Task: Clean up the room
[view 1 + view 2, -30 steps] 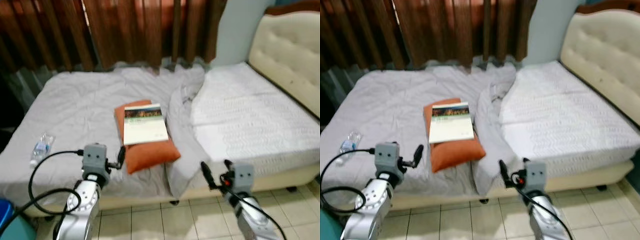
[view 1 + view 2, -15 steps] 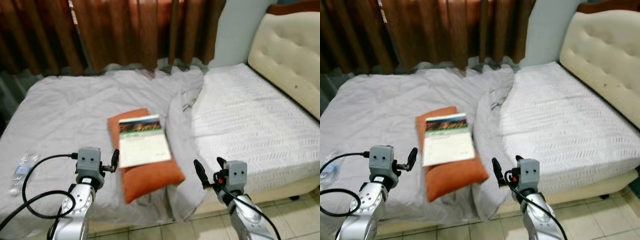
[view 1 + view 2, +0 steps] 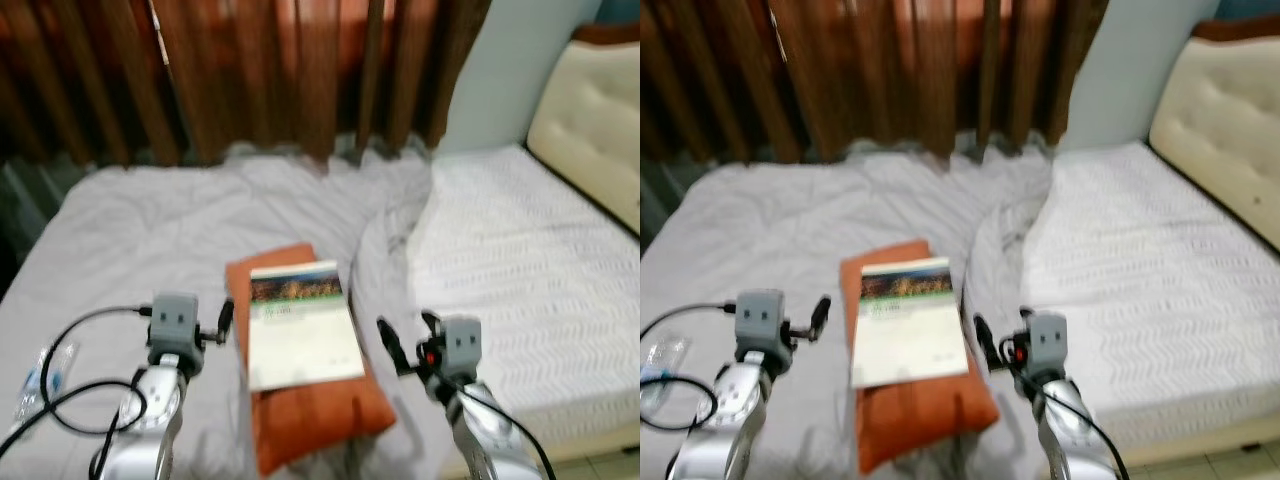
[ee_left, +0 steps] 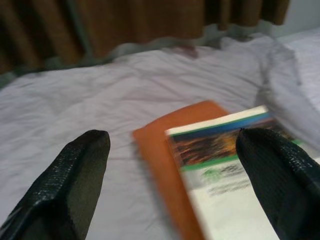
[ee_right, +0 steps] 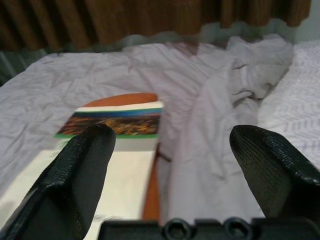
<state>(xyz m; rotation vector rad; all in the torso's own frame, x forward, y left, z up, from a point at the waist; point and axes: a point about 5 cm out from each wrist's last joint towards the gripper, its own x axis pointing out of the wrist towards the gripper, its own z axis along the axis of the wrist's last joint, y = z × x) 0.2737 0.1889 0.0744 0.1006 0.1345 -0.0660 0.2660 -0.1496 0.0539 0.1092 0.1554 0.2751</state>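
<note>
Closer now than a second ago: camera has moved in toward the bed (image 3: pixel 150 230), floor tiles gone from view, both arms reaching in over the mattress edge. Book (image 3: pixel 300 322) lies flat on top of the orange pillow (image 3: pixel 320 415), both on the rumpled grey sheet (image 3: pixel 130 250) near the middle of the bed (head views a bit blurred). Left gripper (image 3: pixel 222 322) hovers just left of the book, fingers (image 4: pixel 75 185) spread wide apart, holding nothing; left wrist view looks between them at the pillow corner and the book's cover. Right gripper (image 3: pixel 405 340) hovers just right of the book over the bunched-up sheet fold (image 5: pixel 215 125), fingers (image 5: pixel 80 175) also wide apart and empty. Plastic water bottle (image 3: pixel 40 380) lies on the sheet at the far left, well apart from the pillow. White quilted mattress (image 3: pixel 530 260) on the right, cream padded headboard (image 3: pixel 590 110) beyond it, brown curtains (image 3: pixel 250 70) behind the bed.
</note>
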